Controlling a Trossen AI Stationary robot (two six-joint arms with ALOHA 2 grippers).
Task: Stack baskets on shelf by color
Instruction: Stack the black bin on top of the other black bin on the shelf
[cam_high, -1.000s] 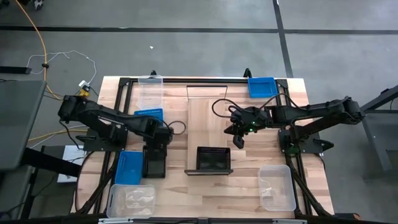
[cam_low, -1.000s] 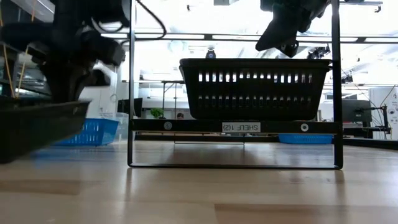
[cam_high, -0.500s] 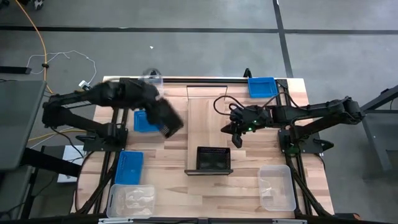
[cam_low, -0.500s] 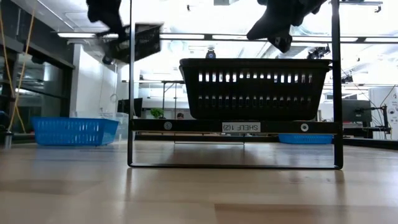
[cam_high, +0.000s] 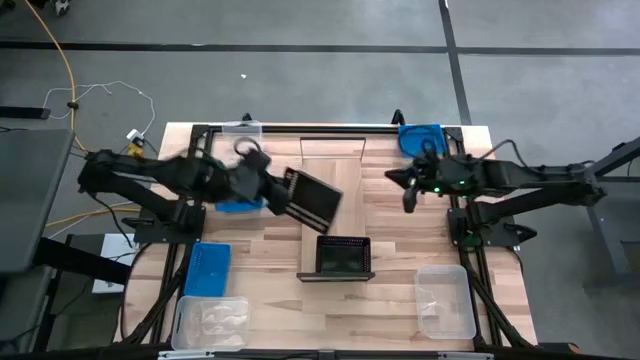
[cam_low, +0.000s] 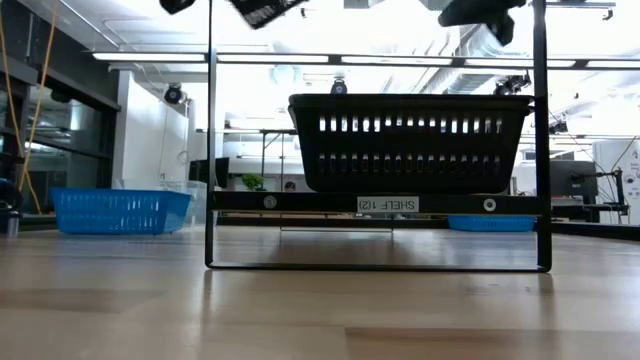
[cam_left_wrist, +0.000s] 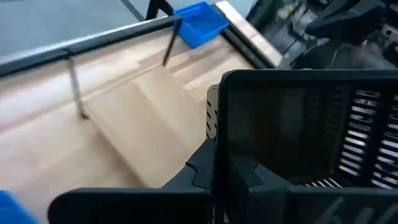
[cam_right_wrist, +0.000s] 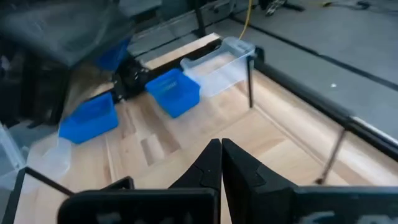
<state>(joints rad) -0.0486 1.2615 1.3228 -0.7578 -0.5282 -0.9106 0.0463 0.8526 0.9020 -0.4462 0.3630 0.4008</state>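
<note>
While apparently airborne, black basket (cam_high: 313, 200) sits in left tool (cam_high: 283, 191).

High view: overhead, straight down on the whole tabletop (cam_high: 400, 290). Low view: at tabletop height, level, close to the shelf (cam_low: 375, 203) and its black basket (cam_low: 410, 140), shared with the overhead. Left wrist view: very near a carried black basket (cam_left_wrist: 305, 130), probably the one overhead. Right wrist view: looks across the tabletop.

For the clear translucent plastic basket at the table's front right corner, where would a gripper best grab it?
Judging by the high view, the clear translucent basket sits upright with its open top up, the black frame rail close along its right side. Come from above and pinch one long side wall near the rim.
</note>
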